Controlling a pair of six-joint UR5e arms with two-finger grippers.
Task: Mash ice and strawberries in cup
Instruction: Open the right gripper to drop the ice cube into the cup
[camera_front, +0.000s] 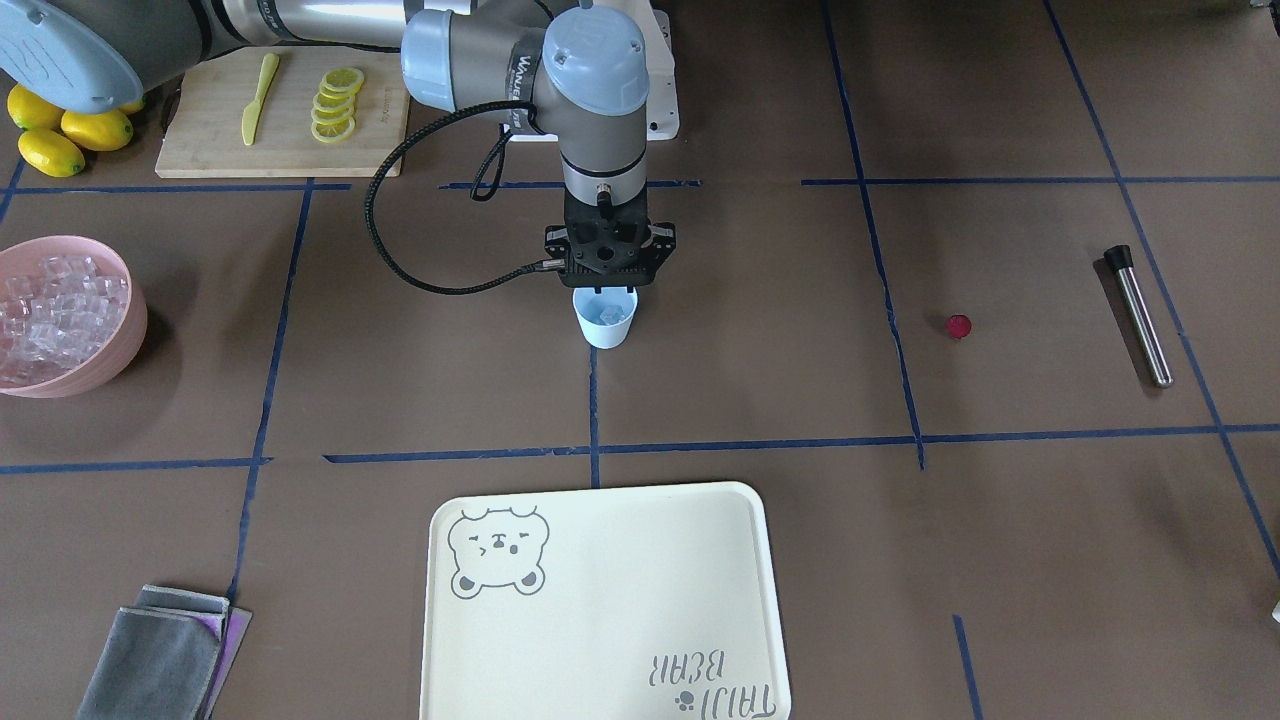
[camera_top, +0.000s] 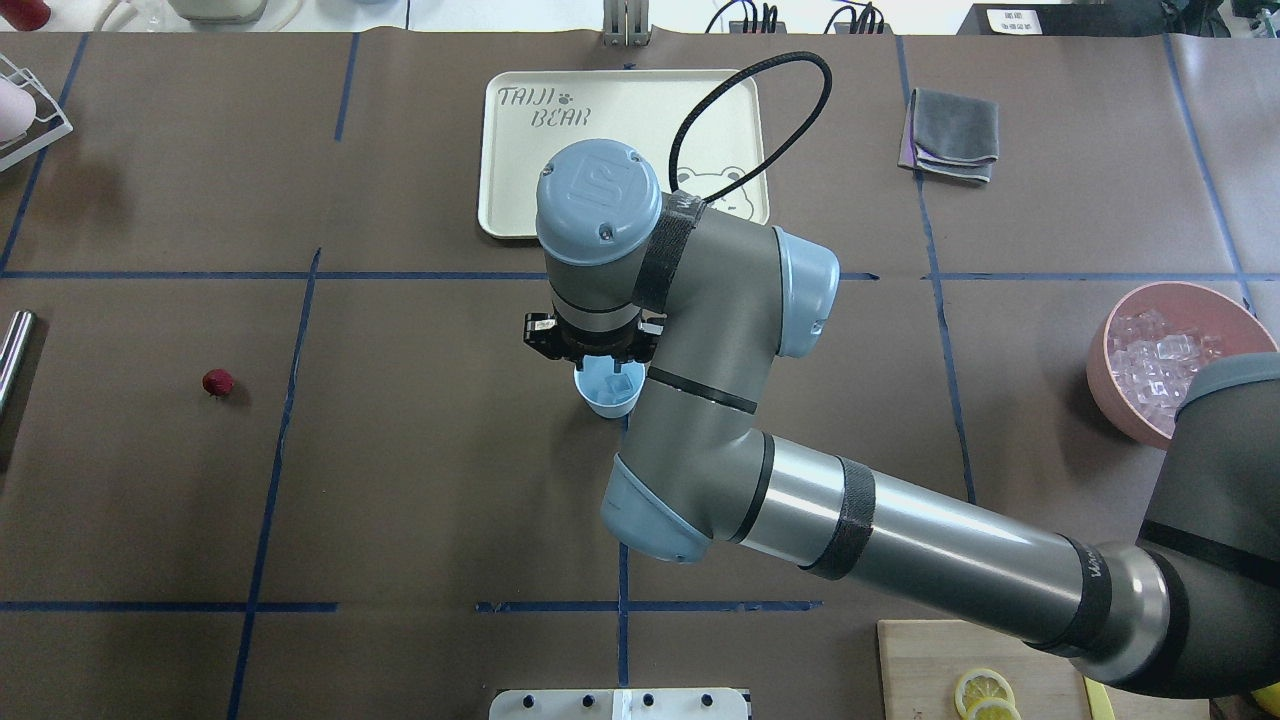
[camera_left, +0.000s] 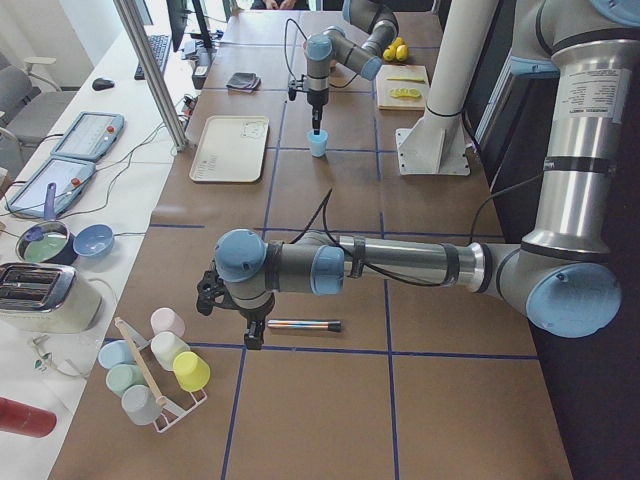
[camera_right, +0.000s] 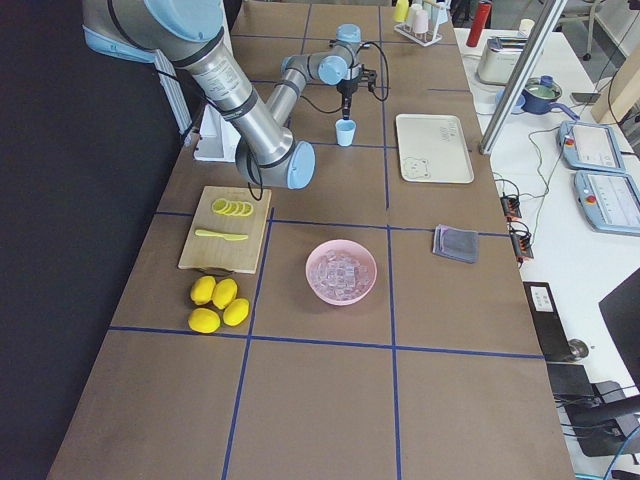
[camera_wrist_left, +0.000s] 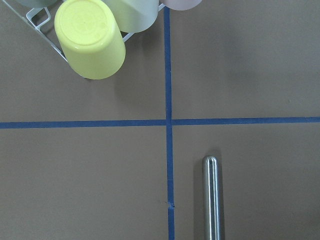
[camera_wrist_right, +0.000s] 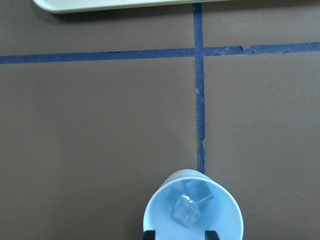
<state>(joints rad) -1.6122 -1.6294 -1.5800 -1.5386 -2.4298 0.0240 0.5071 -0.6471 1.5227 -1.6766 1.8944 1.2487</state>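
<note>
The pale blue cup (camera_front: 605, 322) stands at the table's middle with a couple of clear ice cubes (camera_wrist_right: 186, 209) inside. My right gripper (camera_front: 606, 288) hangs straight down over its mouth, open; the two fingertips (camera_wrist_right: 148, 234) sit apart above the rim with nothing between them. More ice (camera_front: 45, 312) fills the pink bowl (camera_front: 125, 345). The small red strawberry (camera_front: 959, 326) lies alone on the mat, well away from the cup. My left gripper (camera_left: 252, 342) hovers by one end of a steel muddler (camera_wrist_left: 212, 200); I cannot tell whether it is open or shut.
A cream tray (camera_front: 600, 600) lies beyond the cup. A cutting board (camera_front: 210, 110) carries lemon slices and a yellow knife, with whole lemons (camera_front: 60, 135) beside it. A folded grey cloth (camera_front: 160, 655) and a rack of coloured cups (camera_left: 160, 375) sit at the table's edges.
</note>
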